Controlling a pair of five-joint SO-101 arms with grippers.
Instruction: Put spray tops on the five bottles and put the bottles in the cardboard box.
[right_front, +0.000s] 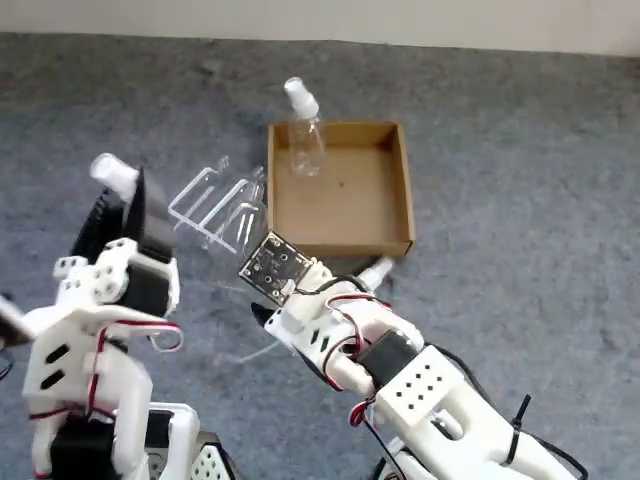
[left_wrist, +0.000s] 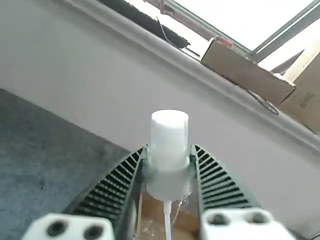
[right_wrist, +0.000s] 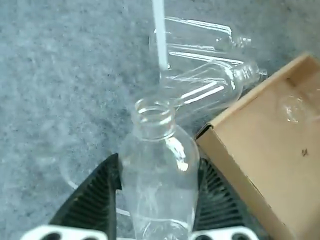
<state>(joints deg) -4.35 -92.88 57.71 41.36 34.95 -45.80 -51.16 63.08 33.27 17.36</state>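
White plastic spray top (left_wrist: 170, 132), with a thin dip tube running back between the fingers, is pinched at its collar by the ribbed left gripper (left_wrist: 169, 151), which sits at the upper left of the high view. Its partner, an uncapped clear plastic bottle (right_wrist: 156, 187), is clamped round its body by the right gripper (right_wrist: 157, 162) near the lower centre of that view. So the top lies up and to the left of the bottle, well apart from it, with grey carpet (right_front: 520, 120) all around. The bottle's long axis runs out from between the fingers to its open neck, while the top's axis follows its tube. I judge that the coming move turns on bringing those two axes into one line, tube end to neck. The right wrist view gives the open mouth plainly, plus three more clear bottles (right_wrist: 210, 85) lying on their sides just beside the shallow brown cardboard box (right_front: 350, 205). The high view gives instead the gap between the arms, the right arm being nearer the box. It also shows one capped bottle (right_front: 305, 145) standing in the box's upper left corner and what looks like a loose white spray top (right_front: 376, 272) near its lower right corner.
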